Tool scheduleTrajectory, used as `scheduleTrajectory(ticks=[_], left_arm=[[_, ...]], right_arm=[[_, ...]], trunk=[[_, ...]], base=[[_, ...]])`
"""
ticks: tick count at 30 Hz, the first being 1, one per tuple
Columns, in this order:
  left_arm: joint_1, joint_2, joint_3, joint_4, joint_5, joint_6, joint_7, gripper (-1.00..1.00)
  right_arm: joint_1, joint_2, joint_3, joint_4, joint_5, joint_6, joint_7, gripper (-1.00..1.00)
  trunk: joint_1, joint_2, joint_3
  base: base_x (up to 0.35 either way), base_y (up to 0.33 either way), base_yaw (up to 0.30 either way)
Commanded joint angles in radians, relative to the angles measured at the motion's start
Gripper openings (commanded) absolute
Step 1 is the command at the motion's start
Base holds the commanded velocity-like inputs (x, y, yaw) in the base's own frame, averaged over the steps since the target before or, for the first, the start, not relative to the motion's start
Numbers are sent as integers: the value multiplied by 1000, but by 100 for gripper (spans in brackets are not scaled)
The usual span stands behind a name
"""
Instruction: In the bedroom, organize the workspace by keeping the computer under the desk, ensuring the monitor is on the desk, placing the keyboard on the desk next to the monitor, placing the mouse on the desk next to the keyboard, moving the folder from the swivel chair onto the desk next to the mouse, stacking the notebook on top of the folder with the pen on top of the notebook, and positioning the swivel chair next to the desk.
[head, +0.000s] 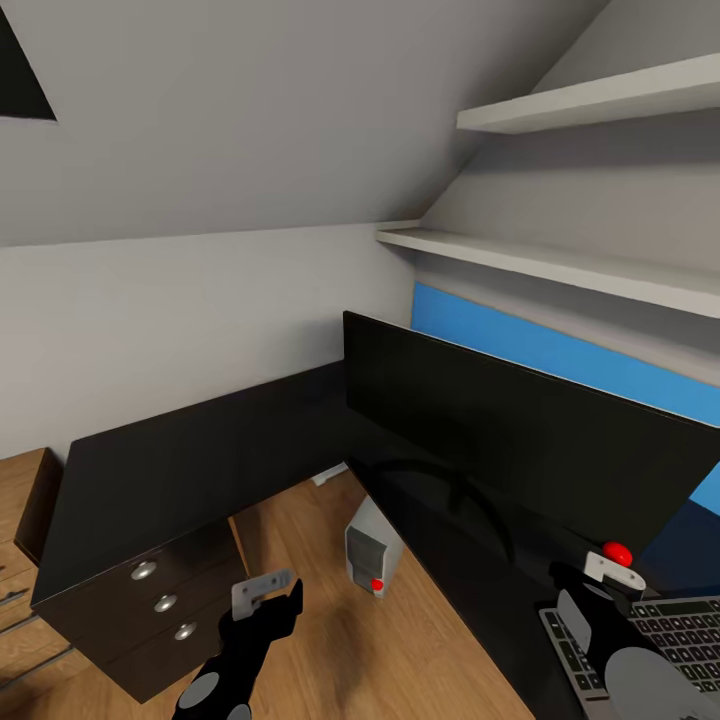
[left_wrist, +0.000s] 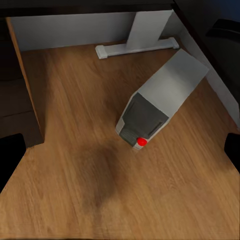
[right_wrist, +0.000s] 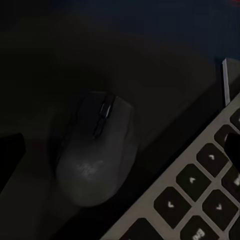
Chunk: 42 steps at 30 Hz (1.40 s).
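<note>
The wide black monitor (head: 520, 440) stands on the glossy black desk (head: 200, 460). Below the desk top, the small grey computer (head: 370, 555) with a red light rests on the wood floor; the left wrist view looks down on this computer (left_wrist: 160, 100). My left gripper (head: 272, 595) hangs open above the floor in front of it, one fingertip (left_wrist: 10, 155) at each side of that view. My right gripper (head: 595, 585) is open low over the desk by the keyboard (head: 660, 630). Right under it lies the dark mouse (right_wrist: 97, 150), beside the keyboard (right_wrist: 200, 200).
A black drawer unit (head: 160, 600) with silver knobs stands under the desk's left wing, with light-wood shelving (head: 20, 540) beside it. The white pedestal leg (left_wrist: 145, 30) is behind the computer. A blue wall panel (head: 560, 350) and white shelves (head: 560, 265) rise behind the monitor.
</note>
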Motion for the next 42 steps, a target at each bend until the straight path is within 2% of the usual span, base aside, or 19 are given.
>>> scheduleTrajectory(ticks=[1,8,42], left_arm=[[0,0,-1,-2,10,3,23,100],[0,-1,-3,-2,11,3,54,100],[0,-1,-5,2,11,2,56,100]], right_arm=[[0,0,0,-1,-5,2,-2,100],[0,0,0,-1,-5,2,-2,100],[0,1,0,-3,-6,0,6,100]], trunk=[[0,-2,-1],[0,-2,-1],[131,-240,-108]], base=[[0,0,0],[0,0,0],[0,0,0]])
